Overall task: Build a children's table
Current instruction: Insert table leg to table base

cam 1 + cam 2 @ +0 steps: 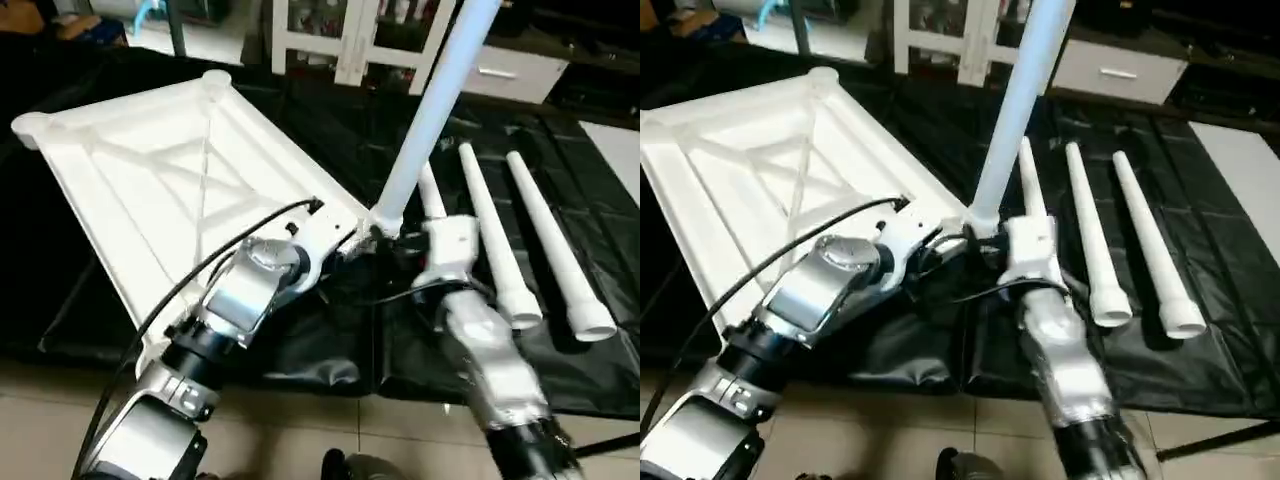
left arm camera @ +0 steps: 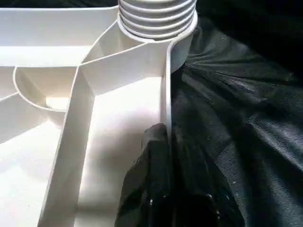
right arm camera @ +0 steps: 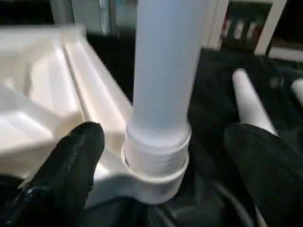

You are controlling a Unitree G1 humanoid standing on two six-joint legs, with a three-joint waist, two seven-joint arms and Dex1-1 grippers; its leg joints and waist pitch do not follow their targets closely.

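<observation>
the table top [image 1: 170,170] lies underside up on a black sheet [image 1: 330,120] spread over a table, its x-ribs showing. the right-hand corner socket [image 3: 154,182] carries one leg [image 1: 430,115], which stands almost upright with its long axis running up and away from the robot, leaning a little to the robot's right. several turns of thread at its foot are not yet sunk into the socket, so by my reading the leg is only partly screwed in.

the right tool [image 3: 158,156] sits directly at that joint: its two black fingers [image 3: 71,163] stand apart, one on either side of the threaded foot and clear of it, so the leg lies straight between them, with its axis crossing the line from finger to finger. the right arm is the one placed to turn it.

the left tool [image 2: 165,142] is just beside the same corner, pinched together on the thin side wall of the table top, one finger inside the rim and one outside, with the socket just ahead of its tips. it looks set to steady the top.

three more legs [image 1: 555,245] lie flat on the sheet on the far side of the right tool from the top, roughly parallel, wide ends toward the robot.

the coming move likely needs the right fingers to close squarely about the foot and twist around the leg's own axis.
</observation>
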